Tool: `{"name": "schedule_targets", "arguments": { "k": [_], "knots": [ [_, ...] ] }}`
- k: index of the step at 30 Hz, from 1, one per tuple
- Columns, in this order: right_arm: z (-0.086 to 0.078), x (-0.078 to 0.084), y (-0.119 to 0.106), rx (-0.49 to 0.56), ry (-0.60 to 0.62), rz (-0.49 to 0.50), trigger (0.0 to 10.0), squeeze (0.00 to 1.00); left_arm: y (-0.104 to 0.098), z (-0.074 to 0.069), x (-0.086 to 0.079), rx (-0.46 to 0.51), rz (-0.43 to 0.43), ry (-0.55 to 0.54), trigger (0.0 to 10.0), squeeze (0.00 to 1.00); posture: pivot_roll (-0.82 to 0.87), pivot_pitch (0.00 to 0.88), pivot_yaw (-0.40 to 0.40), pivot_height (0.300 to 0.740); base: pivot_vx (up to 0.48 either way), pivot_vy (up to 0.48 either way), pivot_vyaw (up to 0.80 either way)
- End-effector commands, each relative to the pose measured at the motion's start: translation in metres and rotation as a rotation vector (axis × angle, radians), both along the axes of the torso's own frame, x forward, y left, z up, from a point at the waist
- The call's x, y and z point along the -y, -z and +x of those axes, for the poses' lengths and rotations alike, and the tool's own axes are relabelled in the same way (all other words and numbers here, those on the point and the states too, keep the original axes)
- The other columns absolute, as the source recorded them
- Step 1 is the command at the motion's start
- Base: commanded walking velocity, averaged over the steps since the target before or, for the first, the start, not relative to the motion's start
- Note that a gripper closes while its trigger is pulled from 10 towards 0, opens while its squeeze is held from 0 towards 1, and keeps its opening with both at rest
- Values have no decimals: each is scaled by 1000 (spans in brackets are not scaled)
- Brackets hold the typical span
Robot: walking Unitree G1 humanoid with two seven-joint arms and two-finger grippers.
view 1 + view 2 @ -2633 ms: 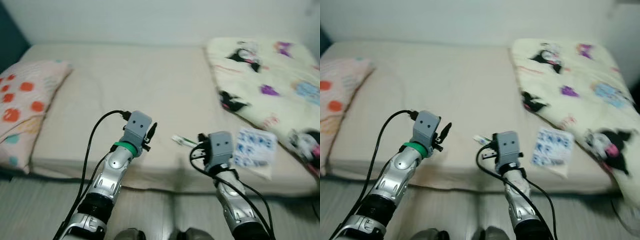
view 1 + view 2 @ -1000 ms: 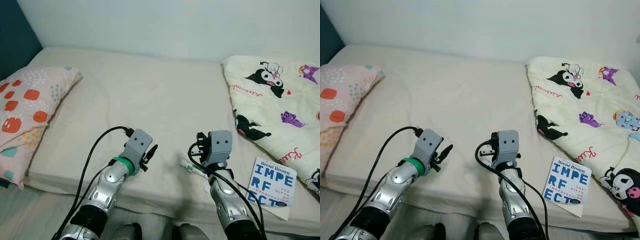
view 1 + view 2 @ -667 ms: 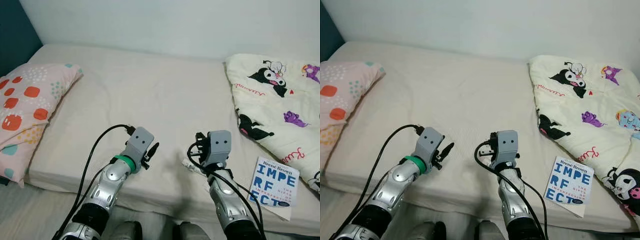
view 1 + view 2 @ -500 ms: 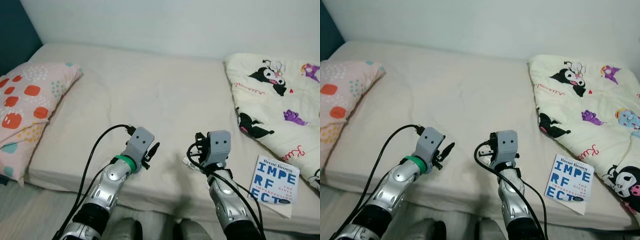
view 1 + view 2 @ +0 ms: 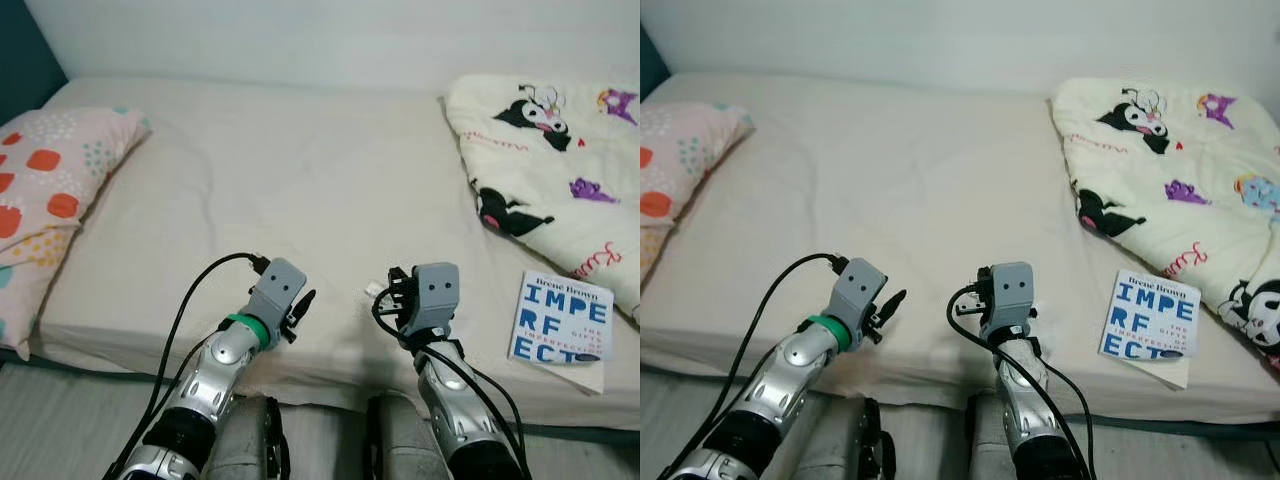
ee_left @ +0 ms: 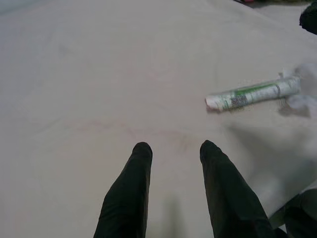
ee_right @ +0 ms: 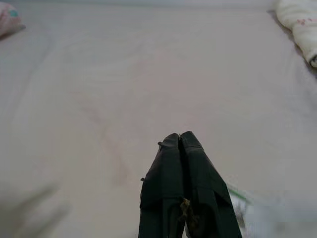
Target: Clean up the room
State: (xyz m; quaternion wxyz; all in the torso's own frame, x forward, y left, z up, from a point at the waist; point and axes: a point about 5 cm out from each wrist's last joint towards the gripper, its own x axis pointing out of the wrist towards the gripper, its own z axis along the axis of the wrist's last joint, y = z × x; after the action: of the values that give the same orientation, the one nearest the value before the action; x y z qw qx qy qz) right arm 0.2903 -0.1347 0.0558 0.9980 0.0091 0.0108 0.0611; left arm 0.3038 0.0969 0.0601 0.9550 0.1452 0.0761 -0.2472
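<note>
Nearest the camera, both silver arms reach out over the front edge of the bed (image 5: 300, 180): the left gripper (image 6: 171, 147) hangs just above the bare sheet with its two black fingers (image 6: 128, 191) apart and nothing between them, and the right gripper (image 7: 179, 136) hovers low over the sheet with its fingers pressed together, empty. Between the two grippers, close to the right one, a small white and green tube (image 6: 252, 94) lies flat on the sheet, touched by neither. Off to the right, near the bed's front edge, a book (image 5: 560, 318) with big blue letters on its cover lies flat, just beside a cream blanket (image 5: 545, 140) printed with cartoon figures that covers the far right part. At the far left edge rests a pink pillow (image 5: 50, 190) with red spots
</note>
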Motion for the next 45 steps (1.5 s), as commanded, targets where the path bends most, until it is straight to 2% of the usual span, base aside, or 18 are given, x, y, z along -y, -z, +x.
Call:
{"name": "schedule_targets", "arguments": {
  "k": [1,9,12,14,15,20,22,26,28,29,30,32,34,35,36,41,45],
  "knots": [
    [-1,1,4,-18,4,-6,10000,0,4,-2,0,-10,15,2,10000,0,-65,37,78,625,0,0,0],
    [2,4,10,-57,-18,-45,10000,0,4,-3,-3,-18,25,-8,10000,0,-50,68,89,625,0,0,0],
    [7,5,10,-67,-29,-80,10000,55,5,-4,-6,-30,10,-32,10000,0,-43,90,84,625,0,0,0],
    [10,8,10,-74,-24,-91,10000,55,4,-4,-8,-31,9,-44,10000,0,-30,115,82,625,0,0,0],
    [14,14,11,-92,-7,-113,10000,1000,4,-5,-11,-29,7,-54,10000,0,-19,133,81,625,0,0,0],
    [20,26,13,-124,32,-141,10000,1000,2,-7,-15,-22,7,-71,10000,0,-4,158,84,625,0,0,0],
    [23,32,12,-141,57,-129,10000,1000,0,-13,-19,-15,10,-74,10000,0,17,197,92,625,0,0,0],
    [28,34,10,-149,60,-128,10000,1000,-3,-20,-21,-5,22,-61,10000,0,22,211,95,625,0,0,0],
    [28,36,10,-152,66,-144,10000,1000,-4,-22,-21,-3,21,-59,10000,0,40,244,103,625,0,0,0],
    [29,37,10,-154,70,-157,10000,1000,-5,-24,-20,-2,20,-58,10000,0,40,244,103,625,0,0,0],
    [31,43,10,-168,86,-224,10000,1000,-8,-27,-21,-1,19,-56,10000,0,51,263,107,625,0,0,0],
    [31,44,10,-172,90,-241,10000,1000,-9,-27,-21,-3,20,-57,10000,0,51,263,107,625,0,0,0],
    [35,62,5,-165,140,-367,10000,1000,-11,-30,-26,-7,27,-65,10000,0,68,295,119,625,0,0,0],
    [35,62,5,-165,140,-367,10000,1000,-11,-30,-26,-7,27,-65,10000,0,68,295,119,625,0,0,0],
    [39,75,-1,-161,176,-439,10000,0,-12,-32,-31,-12,36,-73,10000,0,72,302,123,625,0,0,0],
    [42,81,-6,-153,179,-461,10000,0,-13,-34,-33,-16,40,-77,10000,0,74,304,124,625,0,0,0],
    [45,81,-9,-160,116,-470,10000,0,-15,-37,-36,-26,48,-80,10000,0,89,319,134,625,0,0,0]
  ]
}}
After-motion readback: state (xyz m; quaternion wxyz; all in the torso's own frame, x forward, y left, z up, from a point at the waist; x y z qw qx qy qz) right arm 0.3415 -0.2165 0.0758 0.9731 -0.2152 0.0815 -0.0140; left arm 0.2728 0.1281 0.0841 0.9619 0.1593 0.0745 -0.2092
